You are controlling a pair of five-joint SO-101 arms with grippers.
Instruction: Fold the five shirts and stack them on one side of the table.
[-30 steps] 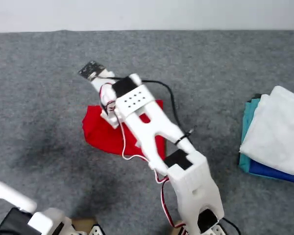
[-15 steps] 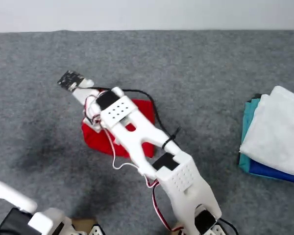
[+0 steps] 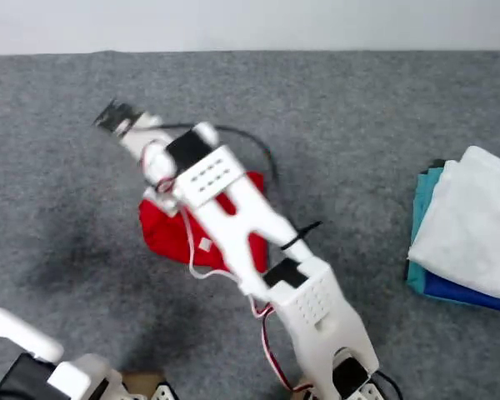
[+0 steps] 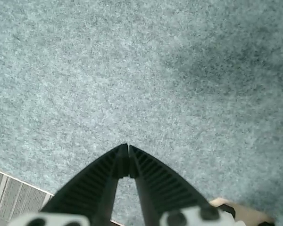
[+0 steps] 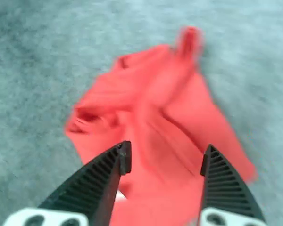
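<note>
A crumpled red shirt [image 3: 165,232] lies on the grey carpet left of centre, partly covered by my right arm [image 3: 233,200], which stretches from the near edge over it. In the right wrist view my right gripper [image 5: 166,149] hangs open just above the red shirt [image 5: 155,108], with nothing between its fingers. At the right edge sits a stack of folded shirts: a white one [image 3: 475,221] on top, teal [image 3: 422,208] and blue [image 3: 467,292] below. My left gripper [image 4: 128,149] is shut and empty over bare carpet, its arm [image 3: 33,358] at the near left corner.
Grey carpet [image 3: 358,117] covers the whole table, with open room between the red shirt and the stack. A pale wall runs along the far edge. A black cable [image 3: 258,146] loops off the right arm.
The right arm's wrist swung to the left over the red shirt, then shifted slightly toward the far edge. The shirt's outline changed a little. The left arm stayed put.
</note>
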